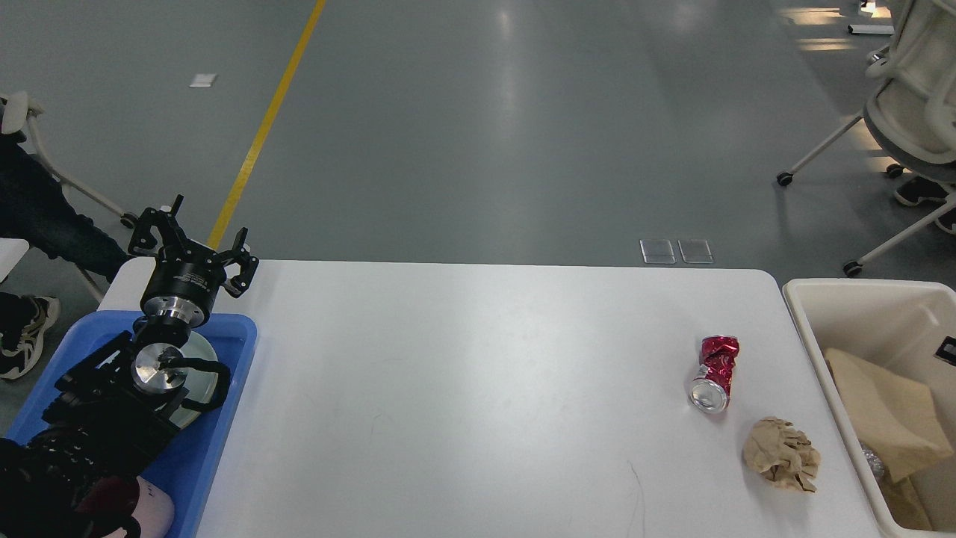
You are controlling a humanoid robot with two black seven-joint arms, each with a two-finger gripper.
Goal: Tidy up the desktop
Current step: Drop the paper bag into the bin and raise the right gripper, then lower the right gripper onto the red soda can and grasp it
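Note:
The white desktop (463,388) fills the middle of the head view. A crushed red can (713,372) lies on its right part, and a crumpled brown paper ball (781,453) sits just in front of the can. A flat brown paper bag (889,411) lies inside the cream bin (810,336) off the desktop's right edge. My left gripper (196,240) stands open and empty above the desktop's far left corner. Of my right gripper only a small dark tip (947,347) shows at the right edge, over the bin.
A blue tray (231,359) holding a pale round dish (203,351) sits at the left under my left arm. An office chair (907,112) stands on the floor at the far right. A person's legs and shoe (26,336) are at the left edge.

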